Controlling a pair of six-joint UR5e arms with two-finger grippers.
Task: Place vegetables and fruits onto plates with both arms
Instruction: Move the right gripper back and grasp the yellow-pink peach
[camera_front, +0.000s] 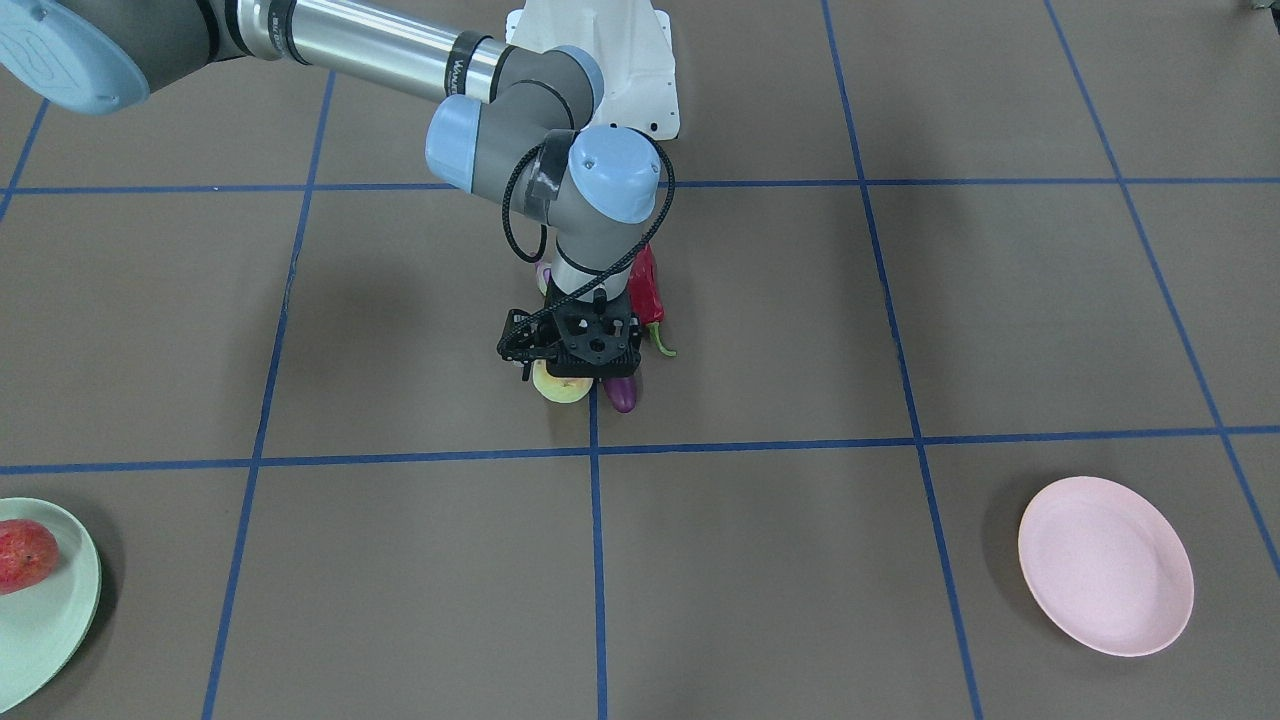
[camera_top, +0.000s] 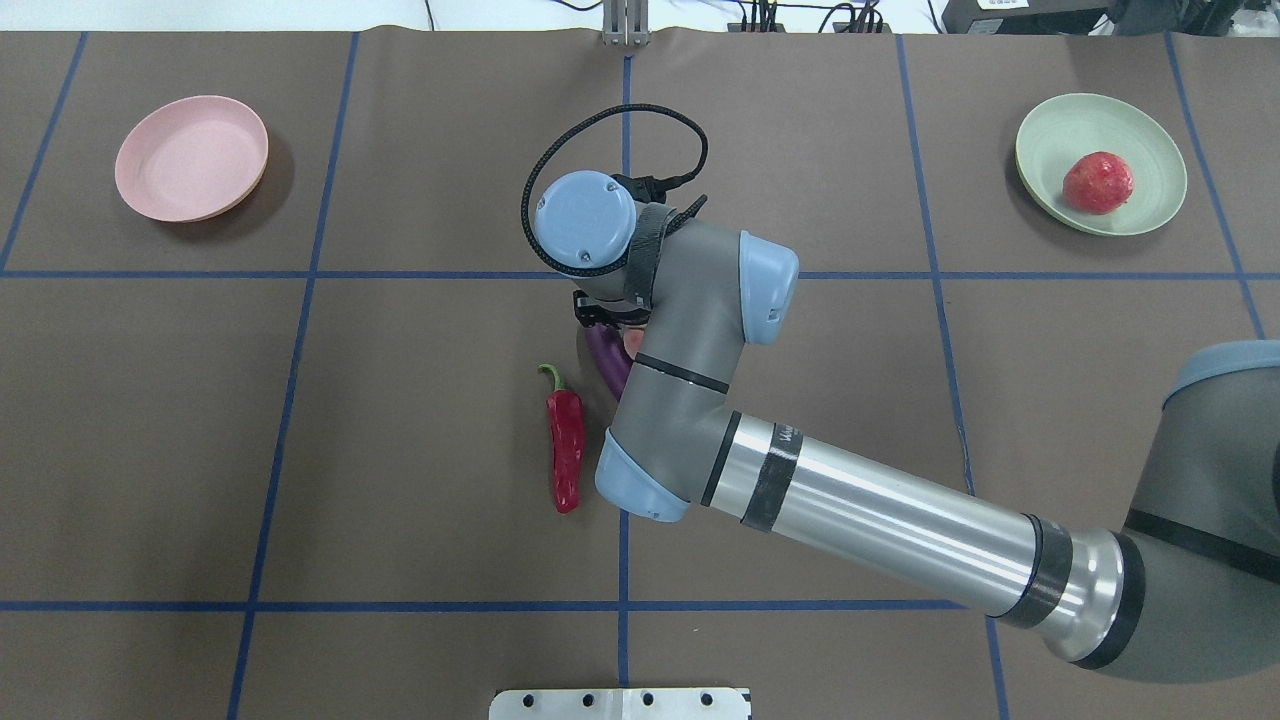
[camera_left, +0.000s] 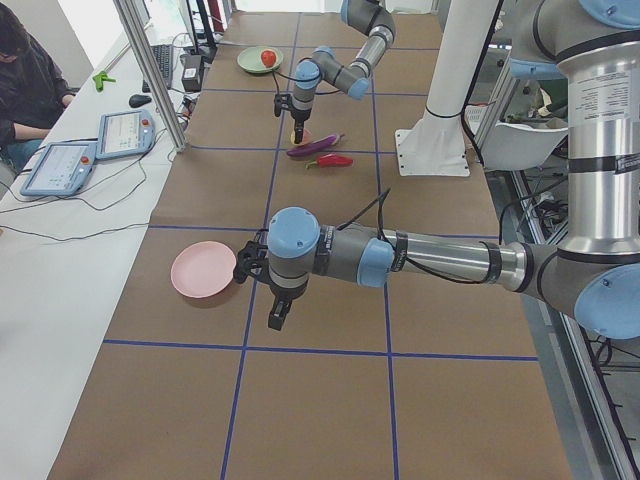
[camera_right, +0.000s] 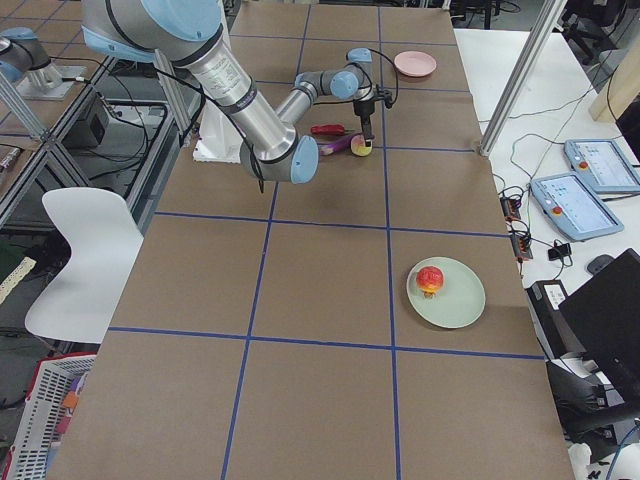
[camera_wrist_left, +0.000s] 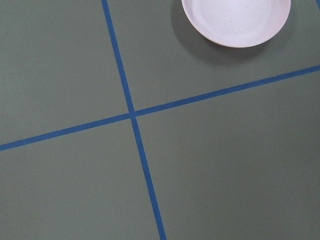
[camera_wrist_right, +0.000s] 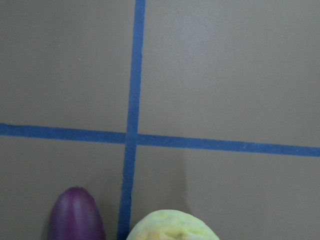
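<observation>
Far from every edge of the surface, the right gripper (camera_front: 566, 358) sits over the peach (camera_front: 562, 388), its opening hidden so I cannot tell its hold; an off-centre squeeze could roll the peach against the neighbouring eggplant (camera_front: 621, 394).

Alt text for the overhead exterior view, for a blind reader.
The right arm reaches from the right edge to mid-view, its wrist above a purple eggplant, with a red chili lying left of it. A green plate far right holds a red fruit; a pink plate far left holds nothing.
</observation>
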